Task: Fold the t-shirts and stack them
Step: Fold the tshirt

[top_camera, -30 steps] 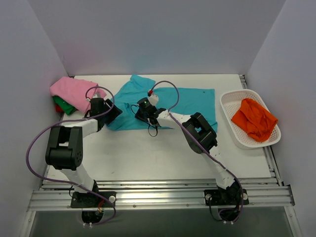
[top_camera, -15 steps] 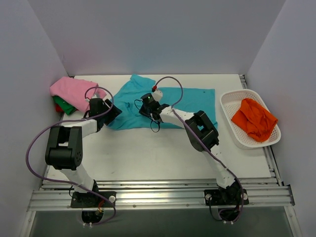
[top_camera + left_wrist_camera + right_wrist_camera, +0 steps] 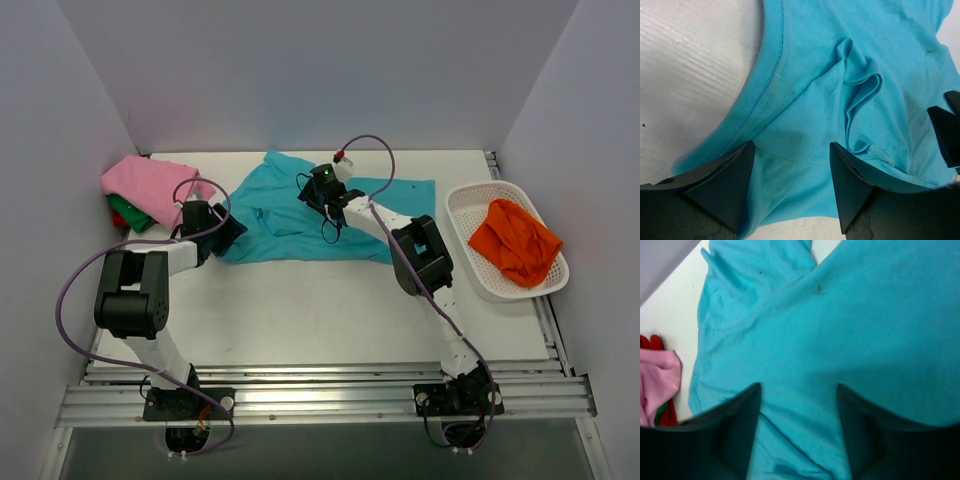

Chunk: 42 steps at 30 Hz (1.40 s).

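The teal t-shirt (image 3: 290, 215) lies spread across the back middle of the table, its ribbed collar (image 3: 767, 70) and a raised wrinkle (image 3: 860, 100) showing in the left wrist view. My left gripper (image 3: 222, 232) sits low over the shirt's left edge, open, with cloth lying flat below the gap (image 3: 791, 150). My right gripper (image 3: 318, 190) hovers over the upper middle of the shirt, jaws apart (image 3: 799, 390), holding nothing. At the back left, a pink t-shirt (image 3: 150, 185) tops a stack with green (image 3: 128, 212) and red (image 3: 652, 342) ones. An orange t-shirt (image 3: 515, 240) lies in the basket.
The white lattice basket (image 3: 470, 200) stands at the right edge of the table. Grey walls close in the left, back and right sides. Bare white tabletop (image 3: 300, 310) stretches in front of the teal shirt toward the arm bases.
My right gripper has travelled toward the back right over the teal shirt and its jaws have come apart. The shirt's front edge still lies about where it did. The left gripper has stayed put.
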Tool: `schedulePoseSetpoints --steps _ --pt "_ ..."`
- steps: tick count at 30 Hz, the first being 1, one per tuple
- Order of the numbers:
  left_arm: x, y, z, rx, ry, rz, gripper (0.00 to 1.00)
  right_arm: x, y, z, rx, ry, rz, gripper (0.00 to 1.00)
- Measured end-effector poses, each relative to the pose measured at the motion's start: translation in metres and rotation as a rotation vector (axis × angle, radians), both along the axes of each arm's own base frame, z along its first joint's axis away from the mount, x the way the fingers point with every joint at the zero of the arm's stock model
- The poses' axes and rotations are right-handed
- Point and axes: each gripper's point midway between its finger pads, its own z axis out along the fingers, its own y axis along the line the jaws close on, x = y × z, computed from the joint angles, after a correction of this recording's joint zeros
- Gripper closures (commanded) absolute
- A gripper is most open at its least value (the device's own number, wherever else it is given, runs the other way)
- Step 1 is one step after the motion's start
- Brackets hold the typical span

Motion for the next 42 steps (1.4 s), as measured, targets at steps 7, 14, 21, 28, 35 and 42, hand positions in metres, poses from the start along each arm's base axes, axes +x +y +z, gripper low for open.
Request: schedulePoseSetpoints --steps 7,14,21,28,35,42 --pt "0.003 0.002 -0.004 -0.006 0.006 0.001 0.30 -0.025 0.021 -0.012 -0.026 0.024 0.057 0.23" --pt "0.005 0.001 -0.004 -0.018 -0.002 -0.008 0.30 -0.052 0.052 0.000 -0.026 0.015 0.121 0.24" --pt "0.006 -0.001 -0.002 -0.025 -0.009 -0.015 0.30 -0.063 0.064 0.014 -0.026 -0.003 0.141 0.25" --pt "0.006 -0.002 -0.002 -0.030 -0.009 -0.021 0.30 -0.068 0.067 0.011 -0.039 0.006 0.154 0.27" --pt "0.006 -0.001 -0.002 -0.033 -0.010 -0.018 0.30 -0.068 0.068 0.010 -0.041 0.006 0.157 0.30" --pt "0.007 0.001 0.000 -0.037 -0.016 -0.016 0.30 -0.068 0.072 -0.001 -0.066 0.018 0.177 0.29"
